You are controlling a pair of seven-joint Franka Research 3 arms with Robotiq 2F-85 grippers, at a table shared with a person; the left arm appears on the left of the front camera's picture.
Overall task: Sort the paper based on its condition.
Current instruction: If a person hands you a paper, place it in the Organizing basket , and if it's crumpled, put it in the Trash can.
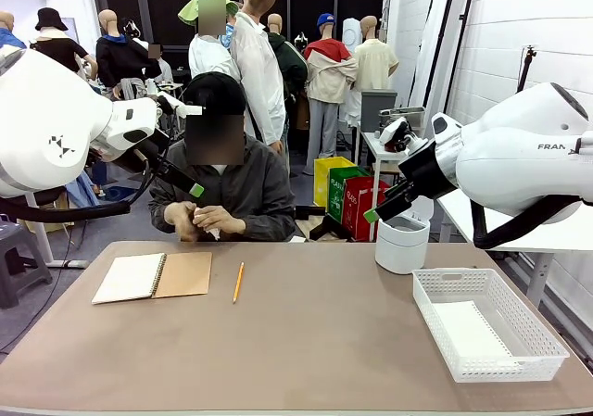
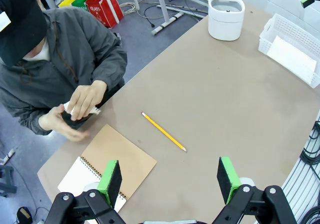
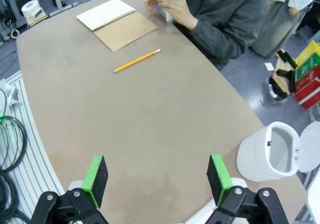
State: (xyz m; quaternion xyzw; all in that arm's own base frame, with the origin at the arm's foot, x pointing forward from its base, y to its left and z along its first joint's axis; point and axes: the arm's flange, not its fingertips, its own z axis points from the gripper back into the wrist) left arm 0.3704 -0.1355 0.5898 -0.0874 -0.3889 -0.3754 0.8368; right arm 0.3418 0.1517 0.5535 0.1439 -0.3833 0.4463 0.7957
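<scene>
The left gripper [image 2: 170, 178] hung with jaws spread wide and empty above the open notebook [image 1: 153, 276] and pencil [image 1: 238, 282]; across the table, well apart from both grippers, a person's hands [image 1: 208, 220] crumpled a piece of paper [image 2: 74, 109]; another sheet of paper [image 1: 471, 328] lay flat in the white basket [image 1: 488, 365] at right, below the right gripper [image 3: 157, 180], likewise wide open and empty, near the white bin [image 1: 402, 242].
</scene>
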